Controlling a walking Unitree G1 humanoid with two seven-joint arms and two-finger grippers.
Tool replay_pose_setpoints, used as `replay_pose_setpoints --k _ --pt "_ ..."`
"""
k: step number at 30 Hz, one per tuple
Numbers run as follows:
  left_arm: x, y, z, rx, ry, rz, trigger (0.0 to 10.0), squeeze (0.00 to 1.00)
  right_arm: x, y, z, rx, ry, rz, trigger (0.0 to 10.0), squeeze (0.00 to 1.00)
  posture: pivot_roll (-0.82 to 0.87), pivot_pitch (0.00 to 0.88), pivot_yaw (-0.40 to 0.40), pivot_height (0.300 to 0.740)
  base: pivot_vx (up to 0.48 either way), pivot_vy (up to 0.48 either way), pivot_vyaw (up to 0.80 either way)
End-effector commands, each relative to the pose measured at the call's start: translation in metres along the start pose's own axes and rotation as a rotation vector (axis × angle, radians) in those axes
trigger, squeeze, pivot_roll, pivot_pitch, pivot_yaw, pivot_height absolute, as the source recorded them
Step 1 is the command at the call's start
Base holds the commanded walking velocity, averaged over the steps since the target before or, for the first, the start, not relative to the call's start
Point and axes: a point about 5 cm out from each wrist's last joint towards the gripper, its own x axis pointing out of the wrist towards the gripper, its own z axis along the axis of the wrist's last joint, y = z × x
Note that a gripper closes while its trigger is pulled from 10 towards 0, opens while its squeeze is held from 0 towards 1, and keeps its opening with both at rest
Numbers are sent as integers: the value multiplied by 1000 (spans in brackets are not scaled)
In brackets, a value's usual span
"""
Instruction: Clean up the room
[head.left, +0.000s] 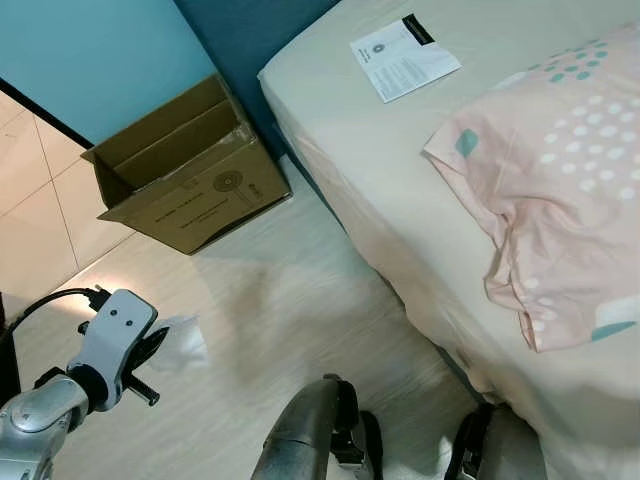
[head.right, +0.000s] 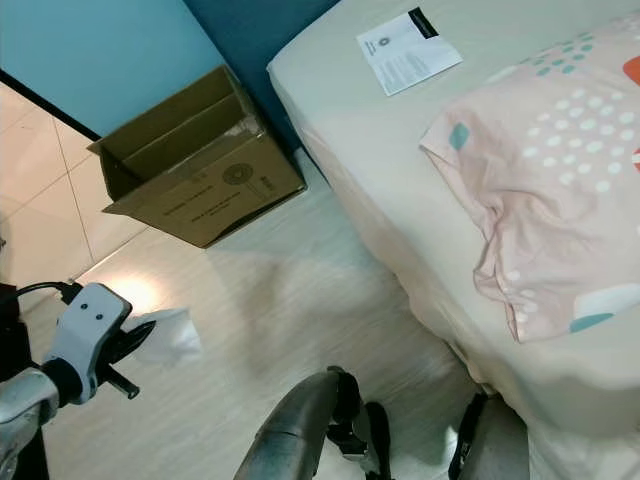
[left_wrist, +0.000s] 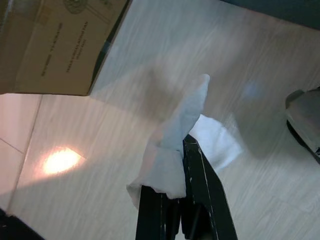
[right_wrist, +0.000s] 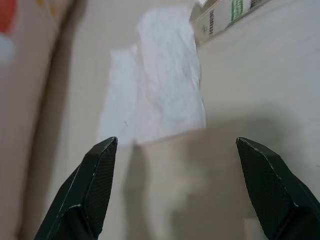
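In the head views, an open cardboard box (head.left: 190, 170) is sitting on the pale wood-look floor (head.left: 290, 300) against the teal wall (head.left: 100, 50), just beside the corner of a bed (head.left: 400, 200). On the bed, a printed leaflet (head.left: 404, 56) is lying flat near the wall end, and a pink pillow (head.left: 560, 190) with white and teal dots is slumping toward the mattress edge. Nothing is standing between the box and the left gripper (head.left: 150, 350), which is hovering low over the floor at the robot's left, pinching a white tissue (head.left: 180, 343) that is hanging off its tips. In the left wrist view, the two black fingers (left_wrist: 200, 190) are pressing together on the tissue (left_wrist: 177, 135), which is looking crumpled and limp, one twisted end sticking out beyond the fingers and the rest draping over them; the printed side of the box (left_wrist: 55, 45) is lying ahead across bare floor. In the right wrist view, the right gripper (right_wrist: 177, 165) is standing wide open and holding nothing, pointing down at another white sheet of tissue (right_wrist: 160, 75) lying flat and wrinkled on the bed beside the pillow, with a small printed carton (right_wrist: 225, 15) touching its far corner.
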Motion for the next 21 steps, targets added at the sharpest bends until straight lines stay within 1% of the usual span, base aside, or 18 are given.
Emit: replay_pose_setpoints --k 1,3,4,6,9,15,16,18,19,20,21 --pt "-11 5 -13 -6 69 9 10000 0 -7 -14 -4 40 3 -46 10000 0 368 599 400 625 0 0 0" --pt "-16 9 -12 8 75 7 10000 0 -4 -10 1 112 -35 -27 10000 0 391 606 400 625 0 0 0" --pt "-16 9 -12 8 75 7 10000 0 -4 -10 1 112 -35 -27 10000 0 391 606 400 625 0 0 0" --pt "-18 11 -10 21 78 2 10000 0 -2 -6 2 148 -49 -19 10000 0 398 610 400 625 0 0 0" --pt "-19 13 -7 32 77 -2 10000 0 -1 -2 0 166 -48 -11 10000 0 406 609 400 625 0 0 0" --pt "-21 15 -6 36 77 -2 10000 0 0 -1 -1 173 -45 -11 10000 0 411 612 400 625 0 0 0" --pt "-21 15 -7 37 79 -2 10000 0 -1 -2 -4 146 -27 -17 10000 0 409 614 400 625 0 0 0" --pt "-21 15 -7 37 79 -2 10000 0 -1 -2 -4 146 -27 -17 10000 0 409 614 400 625 0 0 0" --pt "-21 14 -8 36 80 -4 10000 0 -2 -1 -9 127 -8 -7 10000 0 391 602 400 625 0 0 0" --pt "-15 12 -10 24 72 7 10000 0 -4 6 -19 115 13 57 10000 0 343 567 400 625 0 0 0" --pt "-15 12 -10 24 72 7 10000 0 -4 6 -19 115 13 57 10000 0 343 567 400 625 0 0 0"
